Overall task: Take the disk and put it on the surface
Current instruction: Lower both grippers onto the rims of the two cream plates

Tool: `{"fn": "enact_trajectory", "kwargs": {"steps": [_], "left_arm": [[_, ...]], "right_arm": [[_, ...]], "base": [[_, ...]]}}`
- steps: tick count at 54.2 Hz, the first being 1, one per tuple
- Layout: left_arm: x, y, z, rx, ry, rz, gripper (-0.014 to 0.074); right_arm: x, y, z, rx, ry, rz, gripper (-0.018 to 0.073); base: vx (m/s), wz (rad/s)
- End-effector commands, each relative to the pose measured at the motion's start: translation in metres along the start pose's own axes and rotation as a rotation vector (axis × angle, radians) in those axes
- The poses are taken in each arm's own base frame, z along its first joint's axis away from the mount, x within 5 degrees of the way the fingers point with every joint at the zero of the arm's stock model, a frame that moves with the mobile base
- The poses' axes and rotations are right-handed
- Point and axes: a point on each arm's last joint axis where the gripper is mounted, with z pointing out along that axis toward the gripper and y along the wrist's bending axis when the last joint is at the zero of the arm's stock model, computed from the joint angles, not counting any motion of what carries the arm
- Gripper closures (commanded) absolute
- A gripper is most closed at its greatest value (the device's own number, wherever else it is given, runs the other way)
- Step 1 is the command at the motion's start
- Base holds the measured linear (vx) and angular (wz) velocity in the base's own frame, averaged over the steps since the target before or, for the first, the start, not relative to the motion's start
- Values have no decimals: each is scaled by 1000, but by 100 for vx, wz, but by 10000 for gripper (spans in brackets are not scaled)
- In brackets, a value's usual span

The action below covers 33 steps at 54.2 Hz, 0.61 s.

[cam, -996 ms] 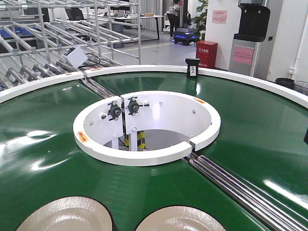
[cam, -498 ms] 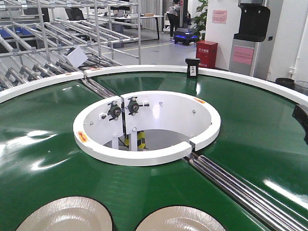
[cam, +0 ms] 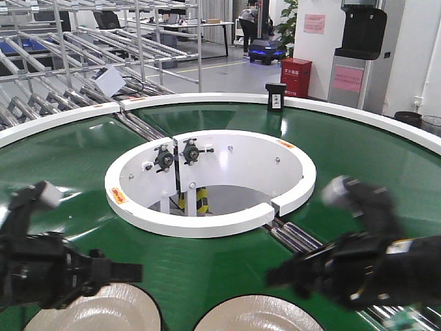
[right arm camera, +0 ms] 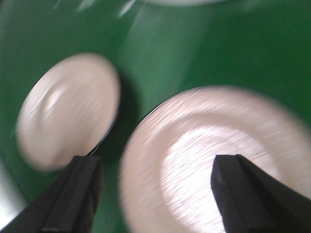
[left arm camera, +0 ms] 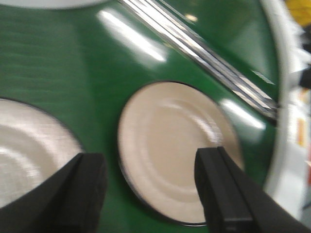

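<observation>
The left gripper (left arm camera: 148, 160) is spread wide, its two dark fingers (left arm camera: 221, 194) at the lower edge. A beige disk (left arm camera: 175, 131) lies on the green belt (left arm camera: 63, 63) below the gap. A second disk (left arm camera: 29, 150) is cut off at left. Steel rollers (left arm camera: 204, 48) run diagonally at upper right.

black arms (cam: 41, 272), pale grey wrist blocks (cam: 47, 195), blunt black fingers (left arm camera: 221, 194)

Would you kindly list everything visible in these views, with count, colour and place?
disks: two, pale metallic, on the belt's near edge
conveyor belt: one, green, ring-shaped, filling the middle
hub wall: one, white, at the belt's centre
rollers: silver, crossing the belt right of the hub
box: one, red, on the background floor
racks: grey metal, far left
left tool: one, black, open, over a disk
right tool: one, black, open, over a disk
</observation>
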Motion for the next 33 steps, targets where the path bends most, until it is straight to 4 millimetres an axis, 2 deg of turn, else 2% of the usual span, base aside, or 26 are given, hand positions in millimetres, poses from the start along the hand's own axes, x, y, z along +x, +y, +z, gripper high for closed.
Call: {"fn": "enact_trajectory", "kwargs": {"steps": [1,5,8,14,22,26,33], "left_arm": [[-15,-3,-1,60,-76,-40,96],[-16,15,-4,-2,-65,-66,96],[-16,34,-14,-73,-48,-87,96],[-15,76,-42,-270,-35,-119,96],[-7,119,-71,-479,-108,-221,96],[1,135,-70,-502,-85,-243,96],[13,160,-50,-460,35,-242,96]], "right_arm": [[-12,16,4,-215,34,-8,46],[-14,4,12,-280,62,63,46],[-19,-12,8,-266,52,104,46],[-26,-44,-11,-228,12,176,46],[-31,-71,-35,-200,-43,231,46],[-31,-78,-39,-189,-56,240,46],[-33,-79,-40,-187,-69,230,46]], "base": [[0,0],[0,0],[0,0],[0,0],[0,0],[0,0],[0,0]]}}
